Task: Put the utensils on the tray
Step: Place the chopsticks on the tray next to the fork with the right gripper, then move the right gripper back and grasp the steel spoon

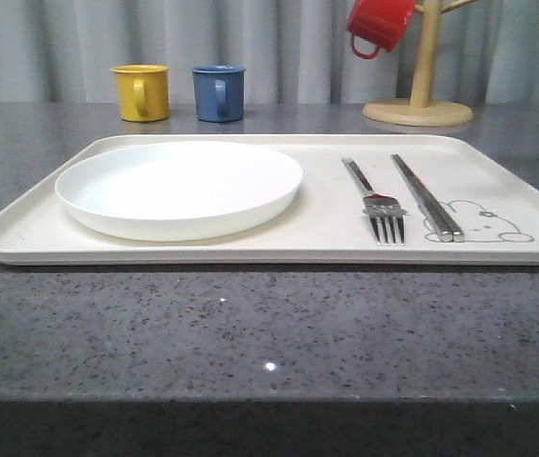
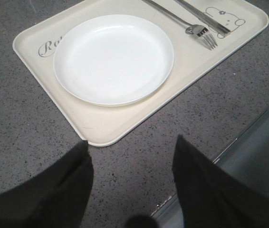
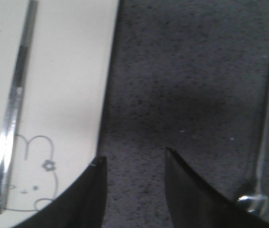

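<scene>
Resting on the tray [image 1: 250, 249] are the plate [image 1: 179, 188], fork [image 1: 376, 202] and chopsticks [image 1: 427, 197], while the spoon [image 3: 263, 142] lies on the counter just right of it, where the right claw [image 3: 134, 190], fingers apart like the left claw [image 2: 129, 190], might skid the thin handle sideways.

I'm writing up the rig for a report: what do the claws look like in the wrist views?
Left claw: two broad, matte black fingers tapering to pointed tips. Right claw: the same plain black, wedge-shaped fingers. No markings or cables visible.
</scene>
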You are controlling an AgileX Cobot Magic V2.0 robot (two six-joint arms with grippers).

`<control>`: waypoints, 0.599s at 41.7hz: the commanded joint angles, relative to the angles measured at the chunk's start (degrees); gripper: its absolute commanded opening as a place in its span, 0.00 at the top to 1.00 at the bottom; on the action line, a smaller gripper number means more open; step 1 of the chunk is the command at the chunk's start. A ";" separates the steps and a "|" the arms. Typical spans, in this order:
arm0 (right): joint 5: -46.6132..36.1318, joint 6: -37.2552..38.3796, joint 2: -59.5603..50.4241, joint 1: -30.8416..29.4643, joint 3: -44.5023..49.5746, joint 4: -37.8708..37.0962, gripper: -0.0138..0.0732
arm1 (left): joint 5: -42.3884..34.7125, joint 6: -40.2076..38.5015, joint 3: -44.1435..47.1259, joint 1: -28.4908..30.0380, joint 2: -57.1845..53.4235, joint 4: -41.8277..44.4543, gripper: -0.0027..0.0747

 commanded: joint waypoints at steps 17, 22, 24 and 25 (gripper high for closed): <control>6.36 -19.01 0.54 -22.49 -0.60 9.33 0.47 | -4.10 -0.30 -1.40 -0.48 0.15 -0.35 0.50; 6.36 -20.74 2.63 -23.81 -0.60 9.33 0.47 | -4.10 -0.30 -1.40 -0.48 0.15 -0.35 0.50; 6.36 -20.97 3.56 -24.22 -0.60 9.33 0.47 | -4.10 -0.30 -1.40 -0.48 0.15 -0.35 0.50; 6.36 -20.97 3.97 -24.48 -0.60 9.33 0.47 | -4.10 -0.30 -1.40 -0.48 0.15 -0.35 0.50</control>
